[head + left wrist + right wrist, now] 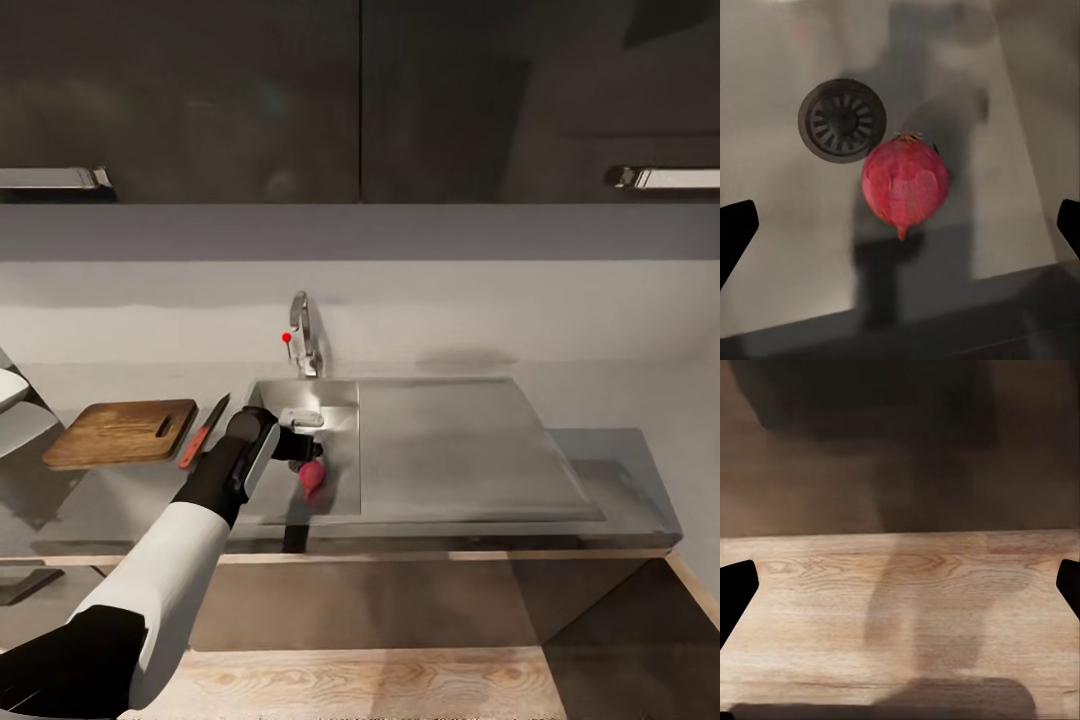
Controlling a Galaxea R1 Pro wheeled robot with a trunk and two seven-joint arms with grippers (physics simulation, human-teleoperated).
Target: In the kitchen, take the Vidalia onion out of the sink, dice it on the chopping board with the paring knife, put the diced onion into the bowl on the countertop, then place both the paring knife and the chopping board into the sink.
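The onion (904, 184) lies on the floor of the sink (340, 395), just beside the round drain (842, 120), its root tip turned away from the drain and its red skin intact; it rests on the steel alone, with nothing gripping it. The left gripper (300, 447) hangs over the basin directly above it. In the left wrist view the two dark fingertips (736, 229) stand wide apart at either edge with the onion centred between them and clear of both, so the hand is released and empty. That centring reads as deliberate alignment for a top-down pick: the jaws are spread wider than the bulb so they can pass down around it. The left arm reaches forward from the lower left of the head view, forearm sloping up to the counter edge, wrist bent to aim the gripper down into the basin. The board (122, 432) lies flat on the countertop (620, 470) left of the sink, with the knife (204, 431) just beside its right edge, blade pointing toward the wall; both are well placed for the dicing step to follow. The right wrist view looks down on pale wood floor (900, 607) and a dark cabinet front, its fingertips (735, 592) likewise spread with nothing between them. The task is judged to be at its first step, with the onion not yet lifted.
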